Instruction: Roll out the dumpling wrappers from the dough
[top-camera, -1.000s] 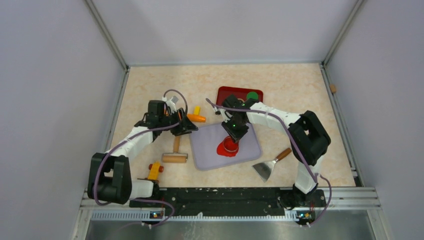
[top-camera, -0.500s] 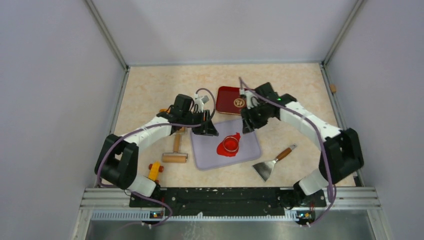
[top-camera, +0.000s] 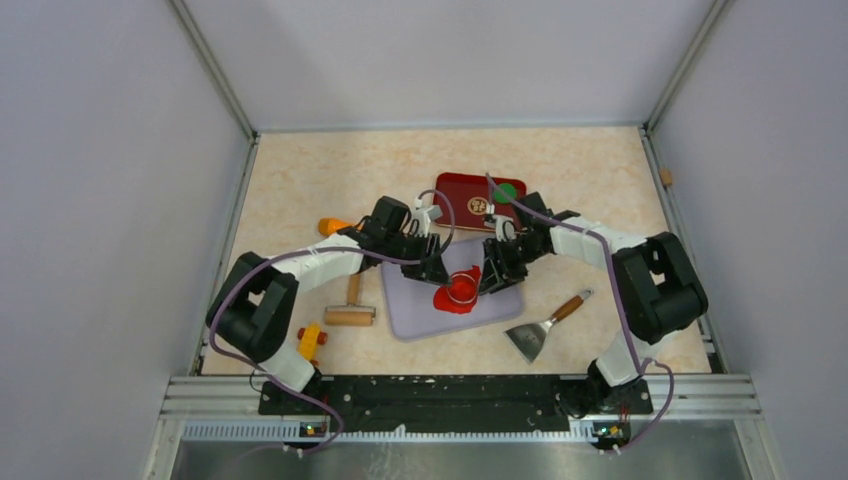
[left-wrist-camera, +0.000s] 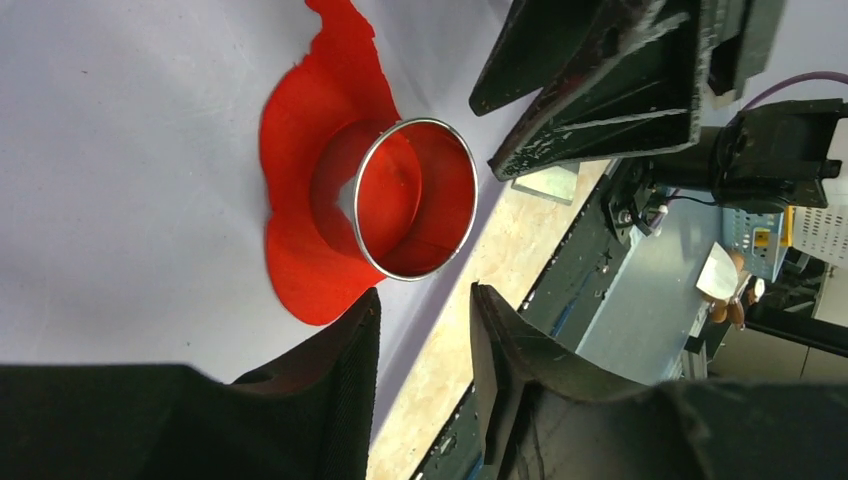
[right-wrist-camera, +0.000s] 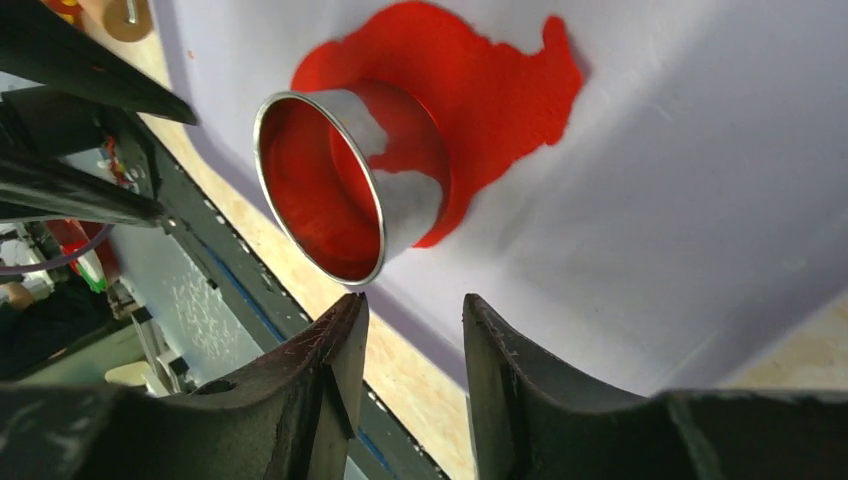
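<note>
Over the left half of the lilac board (top-camera: 410, 315), the left pincer (top-camera: 432, 268) hangs released, gripping nothing. Mid-board lies the flattened red dough (top-camera: 445, 302), a metal ring (top-camera: 462, 287) standing on it. Just right of that, the right pincer (top-camera: 493, 280) is likewise released.

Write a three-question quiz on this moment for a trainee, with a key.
1. True or false: the metal ring cutter stands on the dough.
2. The dough lies on: A) the red tray, B) the lilac board, C) the bare table.
3. Fill in: the left gripper and the right gripper flank the ring cutter from either side, each with its jaws ____ and nothing between them.

Key: 1 true; 2 B; 3 open.
</note>
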